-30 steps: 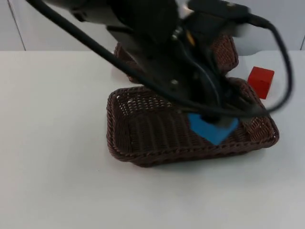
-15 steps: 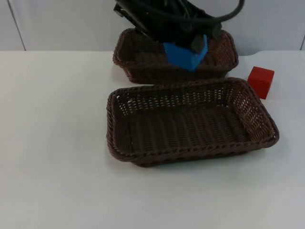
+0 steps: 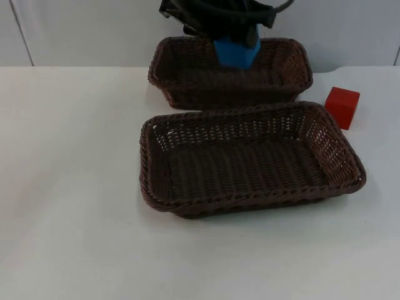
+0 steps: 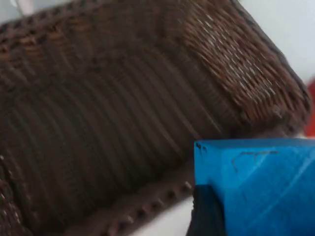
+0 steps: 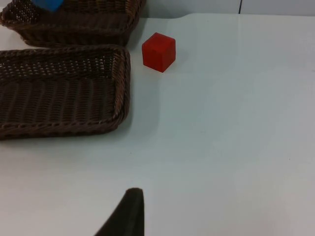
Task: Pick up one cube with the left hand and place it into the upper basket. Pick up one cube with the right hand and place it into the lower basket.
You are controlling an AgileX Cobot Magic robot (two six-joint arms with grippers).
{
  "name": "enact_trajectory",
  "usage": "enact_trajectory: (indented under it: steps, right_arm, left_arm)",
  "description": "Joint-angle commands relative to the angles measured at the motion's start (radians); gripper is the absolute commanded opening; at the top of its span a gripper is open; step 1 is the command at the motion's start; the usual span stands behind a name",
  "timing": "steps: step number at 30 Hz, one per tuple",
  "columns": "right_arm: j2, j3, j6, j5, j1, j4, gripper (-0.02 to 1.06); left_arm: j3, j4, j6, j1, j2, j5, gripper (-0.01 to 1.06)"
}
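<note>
Overhead, left end effector (image 3: 237,39) pinches the blue cube (image 3: 234,52) above the upper basket (image 3: 172,84); the red cube (image 3: 342,107) sits on the tabletop (image 3: 69,187) beside the lower basket (image 3: 150,181). Left wrist: blue cube (image 4: 258,187) over upper basket's weave (image 4: 98,128). Right wrist: right end effector waits near the red cube (image 5: 158,51); whether it is open or closed is unclear.

Place: robot test bench, lab-like.
Surface: plain white table (image 3: 69,206), bare but for a few props.
Backdrop: grey partition wall (image 3: 81,31) along the upper edge of the frame, with panel seams.
Props: two brown wicker baskets (image 3: 250,159) mid-frame, a red cube (image 3: 342,107) at right, a blue cube (image 3: 234,51) at top centre.
Household clutter: not seen.
</note>
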Motion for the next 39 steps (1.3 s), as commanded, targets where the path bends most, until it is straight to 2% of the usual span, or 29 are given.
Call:
enact_trajectory:
  steps: [1,7,12,21,26,36,39]
  right_arm:
    - [-0.004,0.005,0.0,-0.002,-0.005,-0.003,1.05]
    - [-0.004,0.005,0.0,-0.002,-0.005,-0.005,1.05]
    - [-0.004,0.005,0.0,-0.002,-0.005,-0.005,1.05]
    - [-0.004,0.005,0.0,-0.002,-0.005,-0.008,1.05]
    - [-0.004,0.005,0.0,-0.002,-0.005,-0.008,1.05]
    - [-0.004,0.005,0.0,-0.002,-0.005,-0.008,1.05]
    - [-0.004,0.005,0.0,-0.002,-0.005,-0.008,1.05]
  left_arm:
    - [-0.044,-0.038,-0.004,0.02,0.037,-0.004,0.0]
    - [-0.15,-0.036,-0.042,0.07,0.135,-0.056,0.0]
    - [-0.157,-0.038,-0.042,0.092,0.169,-0.135,0.0]
    - [-0.157,-0.008,-0.042,0.094,0.224,-0.201,0.0]
    - [-0.157,-0.004,-0.042,0.094,0.242,-0.204,0.0]
    - [-0.157,0.019,-0.042,0.094,0.244,-0.155,0.0]
    - [-0.157,0.019,-0.042,0.094,0.244,-0.146,0.13]
